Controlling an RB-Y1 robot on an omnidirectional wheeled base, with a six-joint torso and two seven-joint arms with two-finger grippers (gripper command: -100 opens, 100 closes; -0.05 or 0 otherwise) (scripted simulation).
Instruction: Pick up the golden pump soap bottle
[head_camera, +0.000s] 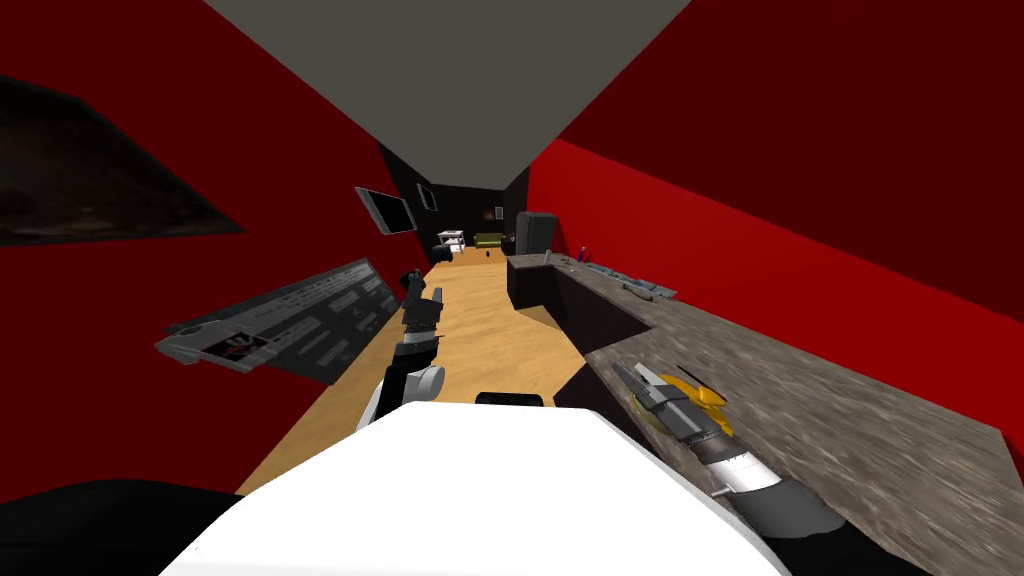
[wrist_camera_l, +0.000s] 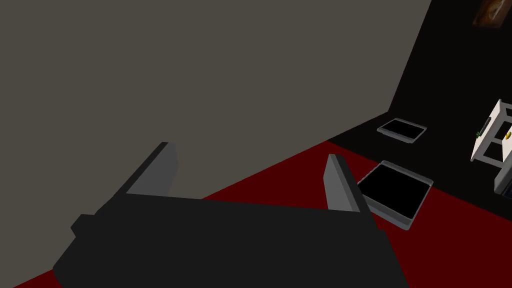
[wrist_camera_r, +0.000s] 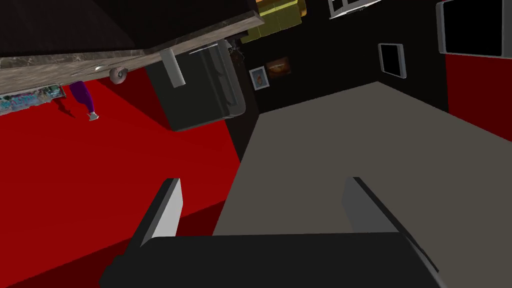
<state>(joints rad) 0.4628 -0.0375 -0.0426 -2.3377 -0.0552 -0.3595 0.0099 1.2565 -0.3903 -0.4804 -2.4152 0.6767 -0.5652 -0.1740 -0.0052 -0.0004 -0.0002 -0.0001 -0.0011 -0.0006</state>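
Bottle (head_camera: 703, 393), golden yellow, sits on the table (head_camera: 850, 420) close to its front edge, near the end nearest the robot. The right end effector (head_camera: 638, 375) hangs over that same edge with its fingers spread apart; in the right wrist view (wrist_camera_r: 262, 182) they stand wide. The bottle lies just beside the end effector's dark body, on the side towards the red wall (head_camera: 800, 250), not between the fingers; I cannot tell if they touch. The tabletop stretches broad and bare beyond the bottle to the wall. A strip of wooden floor (head_camera: 480, 330) runs along the table's front. The left end effector (head_camera: 413, 282) is raised over that floor, well apart from the table, fingers apart too (wrist_camera_l: 250, 151).
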